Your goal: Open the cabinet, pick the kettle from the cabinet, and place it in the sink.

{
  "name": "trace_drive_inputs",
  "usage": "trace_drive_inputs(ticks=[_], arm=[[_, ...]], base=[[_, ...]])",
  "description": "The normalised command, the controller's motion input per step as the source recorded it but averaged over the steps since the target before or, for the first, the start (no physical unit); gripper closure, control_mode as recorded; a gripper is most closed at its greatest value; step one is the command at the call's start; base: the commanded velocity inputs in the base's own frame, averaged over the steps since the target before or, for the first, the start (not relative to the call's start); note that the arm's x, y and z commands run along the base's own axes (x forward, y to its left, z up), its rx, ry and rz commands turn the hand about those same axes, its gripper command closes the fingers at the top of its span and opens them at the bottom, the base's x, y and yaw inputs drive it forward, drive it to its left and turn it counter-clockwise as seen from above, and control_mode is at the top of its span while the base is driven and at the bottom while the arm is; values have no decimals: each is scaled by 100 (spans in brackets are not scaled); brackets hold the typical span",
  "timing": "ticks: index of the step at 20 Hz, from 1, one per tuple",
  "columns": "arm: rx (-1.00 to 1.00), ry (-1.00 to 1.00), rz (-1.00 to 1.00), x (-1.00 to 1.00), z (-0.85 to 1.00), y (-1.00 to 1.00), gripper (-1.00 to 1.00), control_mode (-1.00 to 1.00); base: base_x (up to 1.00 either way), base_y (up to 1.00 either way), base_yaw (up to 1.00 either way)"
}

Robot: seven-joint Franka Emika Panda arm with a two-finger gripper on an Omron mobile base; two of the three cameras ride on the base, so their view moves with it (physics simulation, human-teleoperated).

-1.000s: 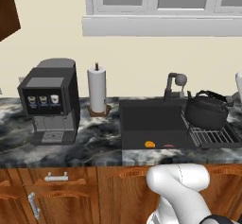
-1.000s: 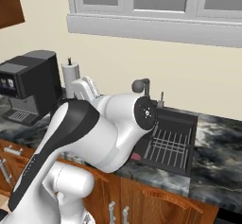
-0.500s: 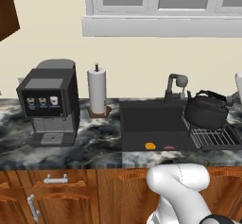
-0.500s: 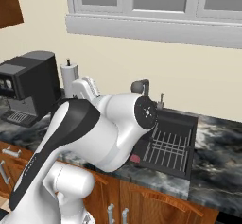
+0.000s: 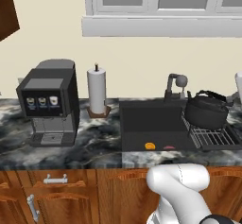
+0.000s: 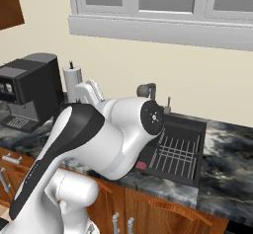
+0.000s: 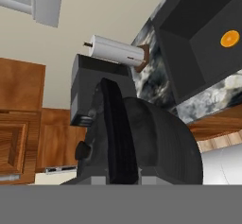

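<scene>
The kettle [image 5: 206,113] hangs over the right end of the sink [image 5: 151,124], just above a wire rack [image 5: 212,137] that sits in the basin's right part. In the hand view the kettle [image 7: 142,142] sits right at the camera, its arched handle running up the middle as a dark band, so the gripper [image 7: 120,180] is clamped on that handle, jaws held apart by its width. Holding it by the arch keeps the round body slung below, spout out to the side, ready to be lowered. Whether its base already touches the rack cannot be told from here.

The kettle is squat and round, dull black-grey with a soft metallic sheen, a short spout and a small lid knob. The sink is a dark grey rectangular basin with flat walls, and a curved grey faucet [image 5: 175,85] stands at its back rim. 2 small things lie on its floor: an orange round piece [image 5: 150,146] and a reddish one [image 5: 168,148].

The counter [image 5: 94,138] is glossy black-and-white marble. On it stand a boxy black coffee machine [image 5: 49,102] and a white paper towel roll [image 5: 96,90] on a wooden base. Reddish-brown wooden doors [image 5: 61,194] run below.

My judgement: the carry is nearly done, with only the setting down and release left.
</scene>
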Motion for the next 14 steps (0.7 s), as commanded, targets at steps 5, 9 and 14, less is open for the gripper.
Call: trace_drive_inputs(ticks=[5, 9, 14], arm=[[0, 0, 0, 0, 0, 0, 100, 100], [0, 0, 0, 0, 0, 0, 100, 100], [0, 0, 0, 0, 0, 0, 100, 100]], base=[[0, 0, 0], [0, 0, 0], [0, 0, 0]])
